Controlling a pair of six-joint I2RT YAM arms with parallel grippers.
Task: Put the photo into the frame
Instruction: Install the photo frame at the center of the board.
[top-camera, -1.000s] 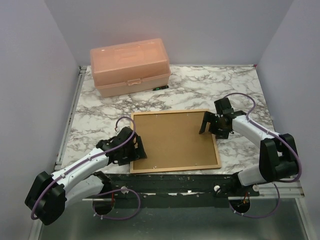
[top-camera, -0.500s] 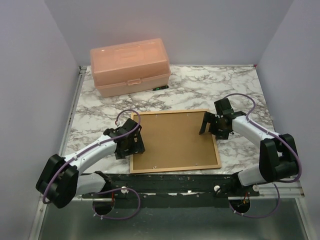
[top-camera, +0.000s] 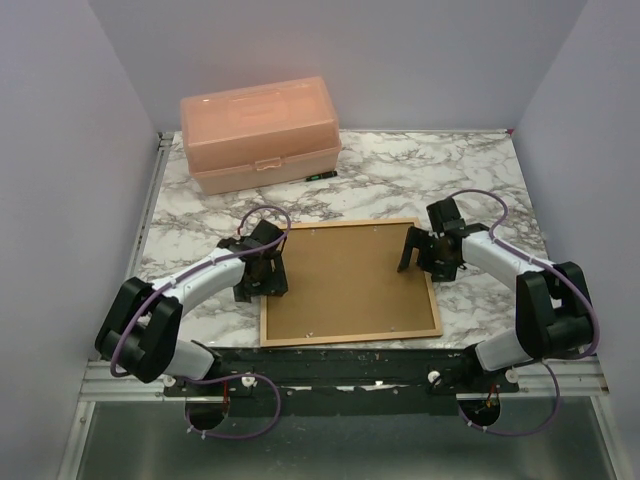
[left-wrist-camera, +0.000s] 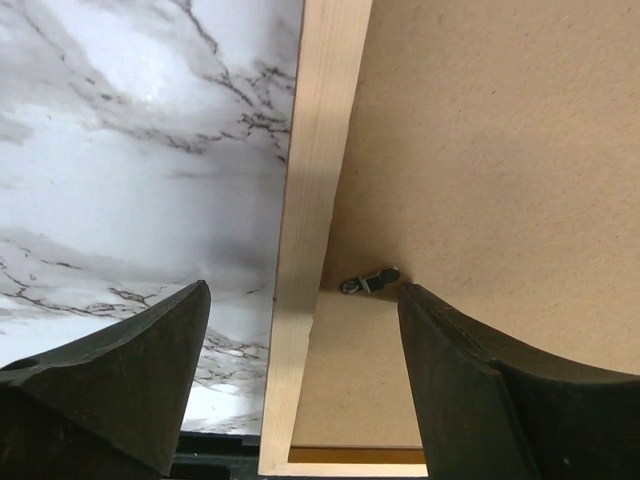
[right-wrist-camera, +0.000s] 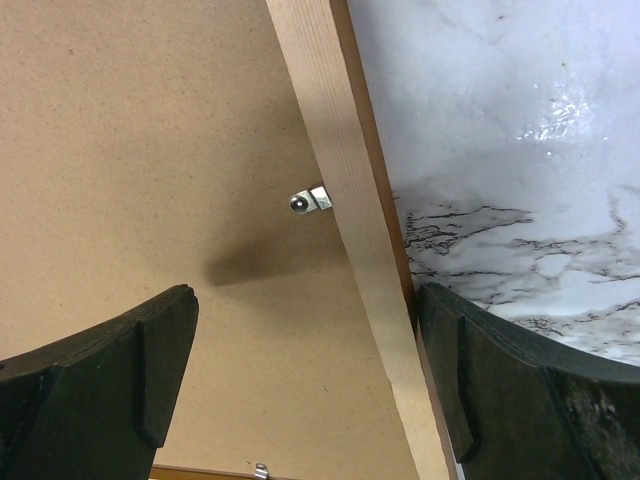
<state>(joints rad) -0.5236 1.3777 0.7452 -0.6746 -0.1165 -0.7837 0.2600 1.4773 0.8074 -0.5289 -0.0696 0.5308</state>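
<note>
Overhead: thin orange-brown wooden frame (top-camera: 350, 339) back-up on the marble bench (top-camera: 420, 170), plain brown backing board (top-camera: 345, 280) inside; photo unseen. Left wrist: left claw (left-wrist-camera: 302, 295) released, astride the left rail by a tiny metal clip (left-wrist-camera: 368, 282). Right wrist: right claw (right-wrist-camera: 305, 295) released too. Clip-turning step, likely; delicate nudge next.

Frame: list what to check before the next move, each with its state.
1. Frame lying flat, back up: ok.
2. Left gripper open, astride left rail: ok.
3. Right gripper open, astride right rail: ok.
4. Backing board out of the frame: not ok, it sits inside.
5. Clip turned off the board: cannot tell.
6. Photo within reach: cannot tell, not in view.
</note>
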